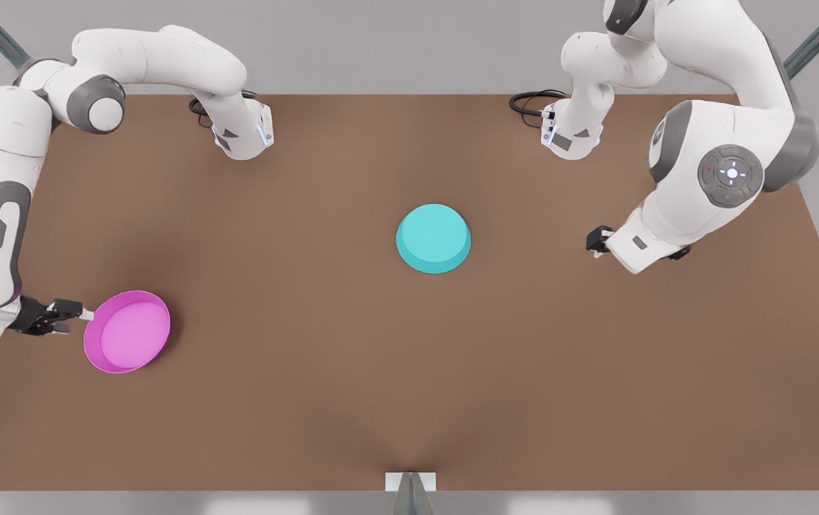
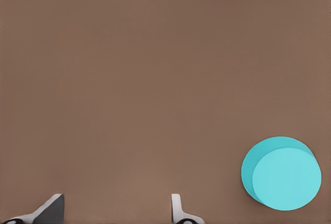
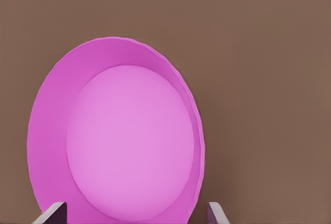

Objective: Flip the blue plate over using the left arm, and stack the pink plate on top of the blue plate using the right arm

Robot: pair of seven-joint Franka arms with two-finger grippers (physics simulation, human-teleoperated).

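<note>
Right hand [image 1: 79, 312] sits spread at the nine o'clock rim of the pink plate [image 1: 127, 331], which lies rim-up on the bench [image 1: 452, 372]. Left hand [image 1: 597, 241] waits open at three o'clock, well apart from the blue plate [image 1: 433, 238], upside down at the bench's middle.

Bright even light, soft shadows, sharp

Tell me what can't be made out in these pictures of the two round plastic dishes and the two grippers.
- Round turquoise dish, upside down: its hollow inside faces the brown table, hidden in the front view.
- Round magenta dish: its near rim is cut off by the right wrist view's edge, so contact with the open right gripper is unclear.
- Left gripper: its arm covers most of it in the front view; the left wrist view's edge crops its spread fingertips.
</note>
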